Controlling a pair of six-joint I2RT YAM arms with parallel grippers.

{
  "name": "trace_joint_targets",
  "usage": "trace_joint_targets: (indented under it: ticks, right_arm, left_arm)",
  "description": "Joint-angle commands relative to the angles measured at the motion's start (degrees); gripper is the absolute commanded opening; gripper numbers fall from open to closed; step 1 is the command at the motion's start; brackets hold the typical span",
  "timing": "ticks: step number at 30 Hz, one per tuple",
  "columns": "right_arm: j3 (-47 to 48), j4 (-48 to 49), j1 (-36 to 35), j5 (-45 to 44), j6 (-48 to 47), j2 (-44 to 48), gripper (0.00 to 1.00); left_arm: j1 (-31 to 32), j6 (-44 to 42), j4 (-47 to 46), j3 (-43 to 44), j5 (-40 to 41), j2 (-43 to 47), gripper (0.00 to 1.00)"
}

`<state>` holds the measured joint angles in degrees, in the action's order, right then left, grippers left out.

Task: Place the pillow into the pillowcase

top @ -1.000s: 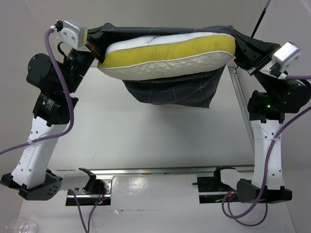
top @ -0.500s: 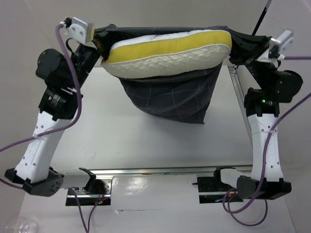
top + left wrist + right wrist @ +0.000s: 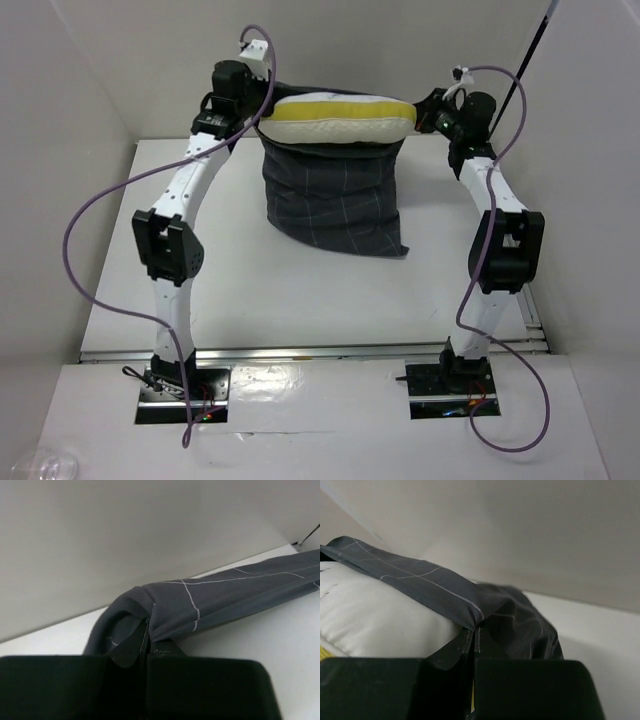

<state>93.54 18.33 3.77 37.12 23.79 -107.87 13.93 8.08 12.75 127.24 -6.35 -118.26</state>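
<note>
The pillow (image 3: pixel 340 112) is held up in the air at the far side of the desk (image 3: pixel 300 300), lying lengthwise across the open mouth of the pillowcase (image 3: pixel 335 205). Its white quilted face and yellow band show above the dark fabric, so most of it sits at the top of the case rather than down inside. The pillowcase hangs below it as a slack checked bag. Its lower right corner reaches down to the desk surface, though whether it touches cannot be told.

The left end effector (image 3: pixel 262 110) is closed on the left edge of the case opening. In the left wrist view the fingers are pinched together on a fold of grey cloth, which stretches away taut to the right. The right end effector (image 3: pixel 424 112) is clamped on the opposite edge. Its wrist view shows a hem gripped between the shut fingers, with the white pillow just beside it under a band of fabric.
</note>
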Motion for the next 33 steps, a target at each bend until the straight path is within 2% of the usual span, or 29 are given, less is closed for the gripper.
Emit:
trace_joint_targets:
  ticks: [1, 3, 6, 7, 8, 9, 10, 11, 12, 13, 14, 17, 19, 21, 22, 23, 25, 26, 29, 30, 33]
  right_arm:
    - [4.02, -4.53, 1.85, -8.36, -1.99, -2.07, 0.0]
    - [6.11, -6.09, 1.33, -11.17, -4.45, -5.39, 0.0]
    - [10.85, -8.46, 1.33, -11.98, -5.33, -10.49, 0.0]
    - [12.18, -9.18, 0.81, -11.99, -5.33, -11.64, 0.01]
    - [13.33, -9.19, 0.8, -11.38, -6.29, -12.53, 0.12]
    - [14.3, -9.71, 0.1, -11.37, -6.3, -13.23, 0.37]
    - [15.0, -9.71, 0.1, -12.07, -6.91, -13.24, 0.46]
    - [15.01, -9.71, -0.43, -12.08, -7.53, -13.24, 0.51]
    - [15.7, -9.71, -0.43, -12.08, -7.53, -13.24, 0.58]
    - [15.1, -9.71, -0.43, -12.08, -7.53, -12.46, 0.71]
    - [14.49, -8.93, -0.43, -11.21, -8.4, -11.75, 0.73]
    - [10.97, -5.68, -0.96, -11.81, -10.69, -7.1, 0.75]
    - [8.34, -2.96, -0.96, -12.59, -13.94, -3.07, 0.76]
    - [8.33, -2.95, -0.96, -11.04, -18.66, -0.94, 0.76]
    - [8.33, -3.64, -0.96, -6.06, -20.43, 0.63, 0.76]
    - [8.33, -4.78, -0.96, -3.23, -22.02, 1.17, 0.76]
    - [10.6, -9.85, -0.96, 3.53, -26.75, 1.78, 0.76]
    - [11.4, -11.89, -0.96, 9.57, -28.35, 1.79, 0.76]
    - [13.33, -17.09, -2.09, 16.64, -31.79, 1.27, 0.72]
    - [13.34, -17.71, -2.1, 18.23, -32.31, 1.26, 0.72]
    - [16.93, -22.09, -5.95, 20.35, -33.54, -0.75, 0.65]
  left_arm:
    - [-3.12, 2.73, 0.69, 7.83, 2.4, -4.86, 0.0]
    - [-3.12, 0.98, 1.4, 10.21, 2.82, -9.16, 0.0]
    - [-2.6, -0.61, -1.93, 6.99, 4.06, -10.41, 0.0]
    - [-2.6, -1.91, -3.86, 6.27, 4.06, -11.11, 0.12]
    - [-2.6, -1.92, -4.49, 5.66, 4.85, -11.12, 0.21]
    - [-2.6, -1.92, -4.49, 4.95, 5.46, -11.12, 0.3]
    - [-2.6, -2.45, -5.27, 4.95, 6.17, -11.12, 0.41]
    - [-2.6, -3.06, -5.28, 4.43, 6.17, -11.12, 0.64]
    - [-2.6, -3.07, -5.28, 3.2, 5.56, -10.16, 0.7]
    - [-2.6, -3.76, -6.07, 1.97, 5.56, -9.28, 0.75]
    - [-2.6, -3.77, -6.68, 0.83, 5.56, -7.18, 0.8]
    - [-2.6, -5.6, -8.53, -3.04, 6.69, -3.83, 0.92]
    - [-2.6, -6.22, -10.89, -5.76, 8.27, 0.02, 0.93]
    - [-3.39, -7.98, -9.52, -5.78, 5.84, 1.97, 0.92]
    - [-3.39, -7.99, -5.85, -4.04, 4.52, 3.37, 0.92]
    - [-3.39, -9.29, -3.03, -2.8, 3.02, 3.38, 0.84]
    - [-3.39, -10.71, 2.95, 1.93, 2.22, 4.09, 0.82]
    - [-3.39, -10.71, 7.68, 3.09, 2.22, 4.78, 0.88]
    - [-3.39, -12.37, 12.11, 4.77, 3.1, 7.42, 0.94]
    - [-3.39, -13.43, 14.29, 3.81, 3.1, 9.25, 0.99]
    - [-3.39, -13.44, 21.41, 4.6, -0.14, 9.8, 1.0]
